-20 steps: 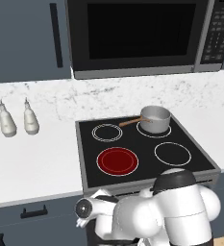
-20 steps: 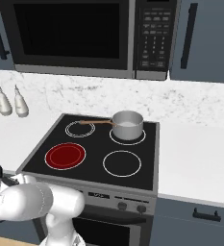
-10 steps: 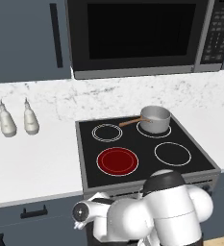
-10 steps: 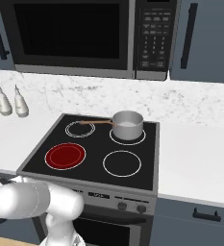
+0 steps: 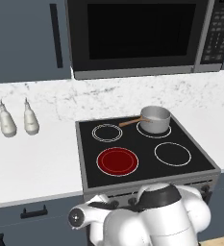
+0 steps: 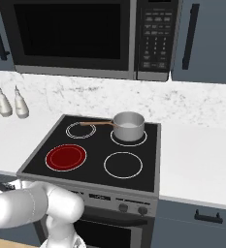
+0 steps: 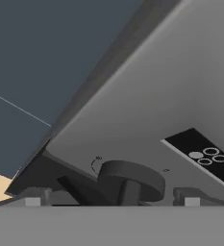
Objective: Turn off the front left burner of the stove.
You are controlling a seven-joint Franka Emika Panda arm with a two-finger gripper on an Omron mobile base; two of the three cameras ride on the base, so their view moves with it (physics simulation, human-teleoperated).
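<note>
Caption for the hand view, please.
Close-up of a dark stove knob on the grey steel front panel, just ahead of the gripper.

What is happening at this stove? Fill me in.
The white arm is bent low in front of the stove, working at its grey front panel. In the hand view the end effector is right up against a dark round knob there; whether it grips the knob cannot be told. The front left burner glows red, so it is not yet off. A small steel pot sits on the rear right ring, and two shakers stand on the counter to the left.
</note>
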